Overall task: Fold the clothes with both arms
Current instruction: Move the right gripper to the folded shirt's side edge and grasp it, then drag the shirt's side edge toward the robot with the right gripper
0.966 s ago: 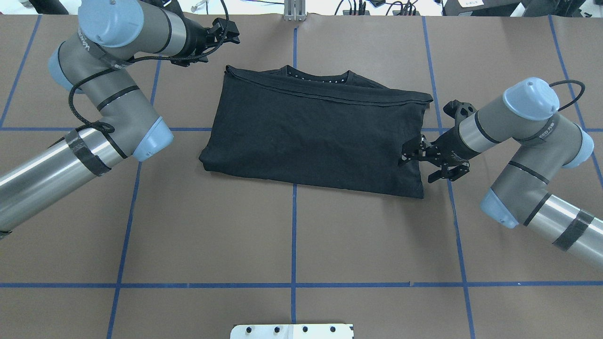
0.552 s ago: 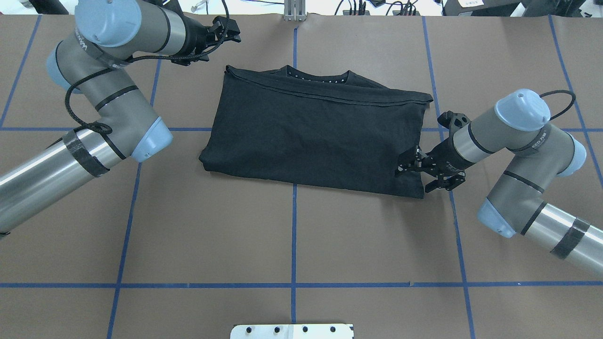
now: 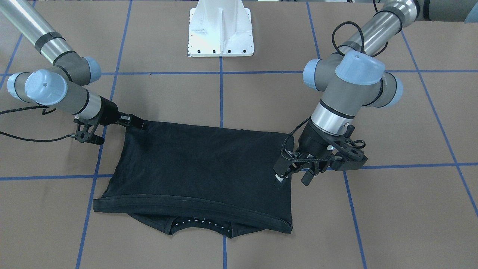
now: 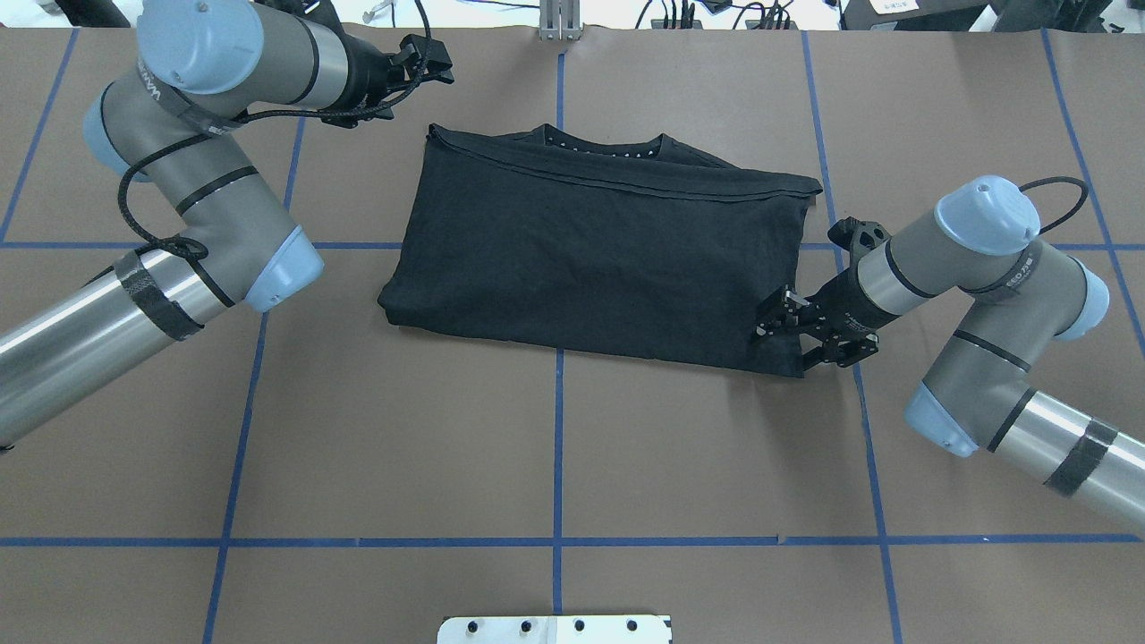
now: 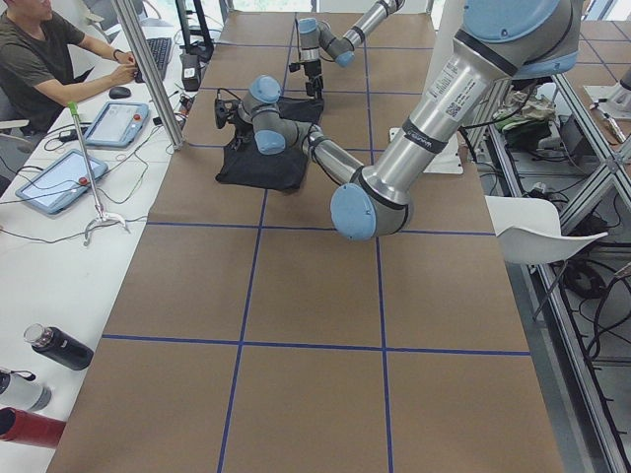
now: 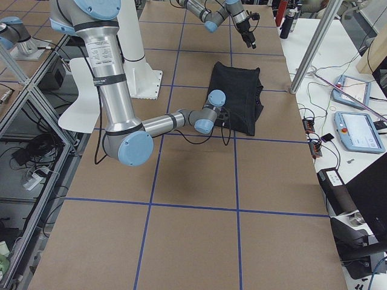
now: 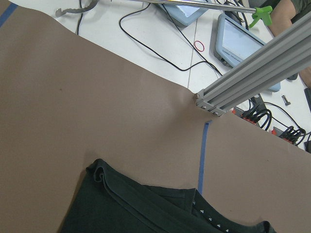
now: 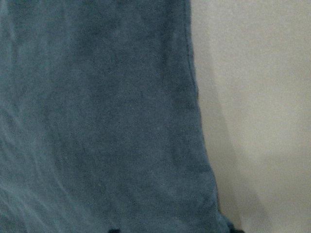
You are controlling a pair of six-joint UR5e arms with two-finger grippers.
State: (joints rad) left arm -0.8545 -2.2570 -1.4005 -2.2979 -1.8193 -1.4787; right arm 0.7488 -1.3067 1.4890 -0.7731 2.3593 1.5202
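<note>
T-shirt [image 4: 590, 250]: black, folded to a rough rectangle, plain side up; lies flat at mid-counter, across the centre tape line; collar [image 4: 608, 148] with a row of small white dots peeks out at the far edge, away from the robot.

Right arm [image 4: 939, 255]: low over the counter, reaching the T-shirt's near right corner; jaws released, spread across that corner, one finger over the cloth, the other just off its edge; contact with the cloth cannot be told; its wrist view shows dark fabric close up with bare counter beside it.

Left arm [image 4: 224, 206]: raised, wrist near the T-shirt's far left corner, apart from it; jaws released, grasping nothing.

Counter [image 4: 555, 447]: brown, blue tape grid.

Pedestal [image 3: 221, 30]: white, on the robot's side.

Person [image 5: 39, 49]: seated at a white desk beside the counter; tablets [image 5: 69, 172] nearby.
</note>
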